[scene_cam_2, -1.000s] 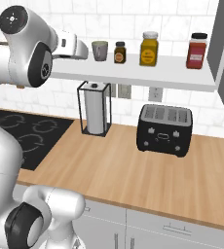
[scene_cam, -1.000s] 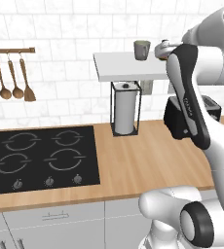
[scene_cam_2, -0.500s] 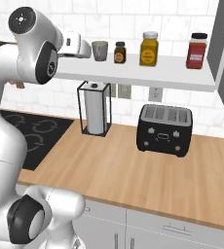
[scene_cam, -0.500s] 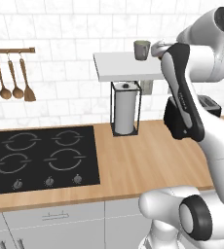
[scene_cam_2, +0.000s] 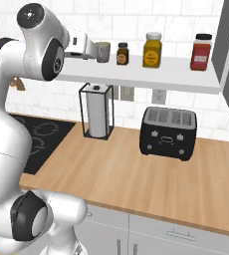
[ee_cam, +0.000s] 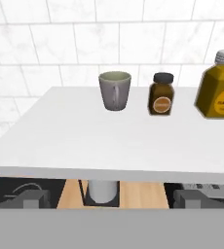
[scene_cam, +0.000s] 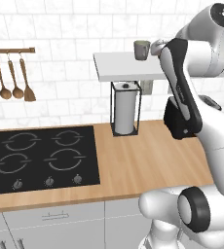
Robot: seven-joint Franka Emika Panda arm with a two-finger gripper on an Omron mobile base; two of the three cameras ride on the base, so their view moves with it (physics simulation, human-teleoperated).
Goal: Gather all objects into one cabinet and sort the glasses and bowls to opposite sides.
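Up on the white shelf (ee_cam: 84, 141), the grey mug (ee_cam: 115, 91) stands upright beside a small brown jar (ee_cam: 161, 94) and a yellow jar (ee_cam: 221, 85). The gripper (scene_cam_2: 90, 49) reaches level toward the mug, still well short of it, jaws wide apart, empty. Paper-towel holder (scene_cam: 125, 108) stands below.

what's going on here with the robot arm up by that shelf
The arm is reaching toward a grey mug that stands upright on the white shelf, beside a small brown jar and a yellow jar. The gripper is open and level with the mug, still well short of it, holding nothing. Below, the paper towel holder and black toaster sit untouched on the wooden counter.
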